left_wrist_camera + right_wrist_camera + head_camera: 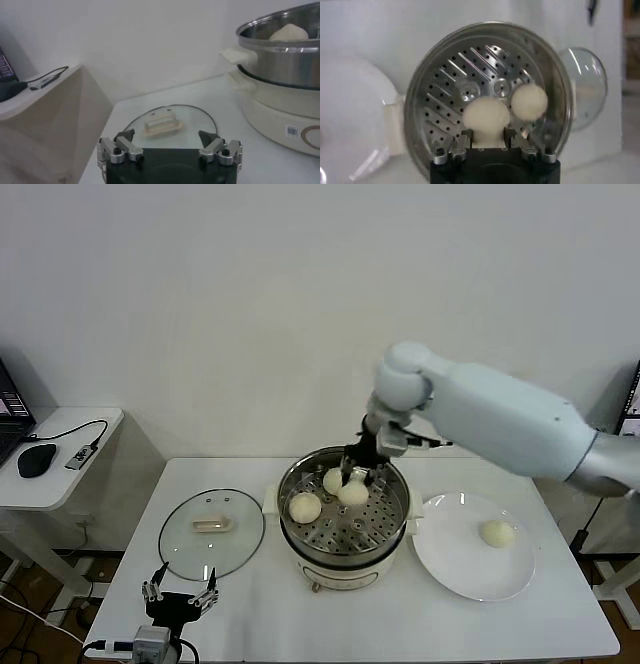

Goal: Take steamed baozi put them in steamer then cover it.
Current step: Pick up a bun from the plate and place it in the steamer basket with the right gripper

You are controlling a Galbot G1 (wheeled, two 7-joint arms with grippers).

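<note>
At the table's [250,604] front left corner the left gripper [180,596] hangs with fingers apart near the cover [211,532], while mid-table the right gripper [358,471] clamps a baozi [353,492] inside the steamer [343,559], and another baozi [498,533] sits on the plate [455,574] toward the right edge.

No text can be read. The steamer [280,107] carries a small square code sticker [291,131] on its cream base, its pattern too small to read.

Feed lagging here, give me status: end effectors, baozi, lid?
Right end effector in steamer, shut on third baozi. Left end effector open, idle near lid. One baozi on plate.
</note>
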